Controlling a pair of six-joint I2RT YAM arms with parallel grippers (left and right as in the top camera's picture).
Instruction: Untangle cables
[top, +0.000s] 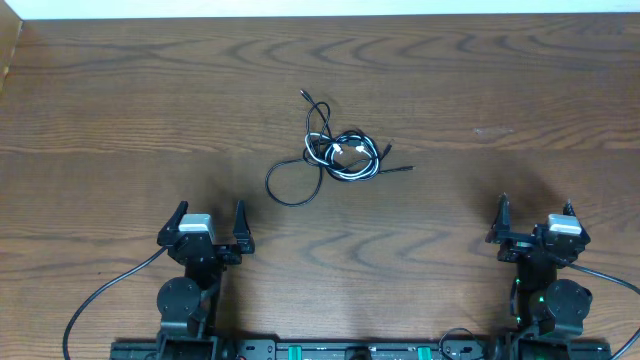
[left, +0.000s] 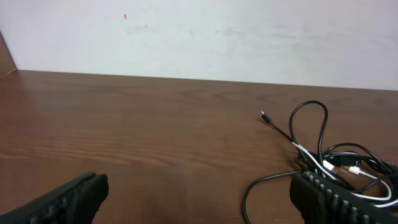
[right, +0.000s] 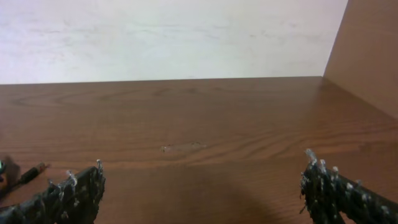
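- Overhead view: your cables (top: 340, 155) sit in one small tangle on the wooden table (top: 120, 100), about mid-width and a bit toward the far side, well apart from both arms.
- The white cord (top: 345, 152) is bunched up inside the knot with black cord wrapped around it.
- A black loop (top: 290, 185) spills out of the knot toward the near left. One black tail (top: 306, 97) runs away to the far left, and a thin black plug end (top: 403, 168) pokes out to the right.
- Your left gripper (top: 211, 207) is parked at the near edge, fingers spread wide, nothing between them. It's closer to the tangle than the other one, and the black loop is the nearest bit to it.
- Your right gripper (top: 536, 203) is at the near right, jaws also apart and empty, with bare wood between it and the pile.
- Left wrist view: the left gripper (left: 202, 205) is wide open, and the cables (left: 336, 158) show up ahead and to the right, partly hidden behind the right finger (left: 336, 199). Pale wall (left: 186, 31) behind the table.
- Right wrist view: the right gripper (right: 202, 199) is open over bare wood. All you get of the cables is a dark plug tip (right: 28, 175) at the far left edge, just beside the left finger (right: 68, 196). I can't tell which cord it belongs to from there.
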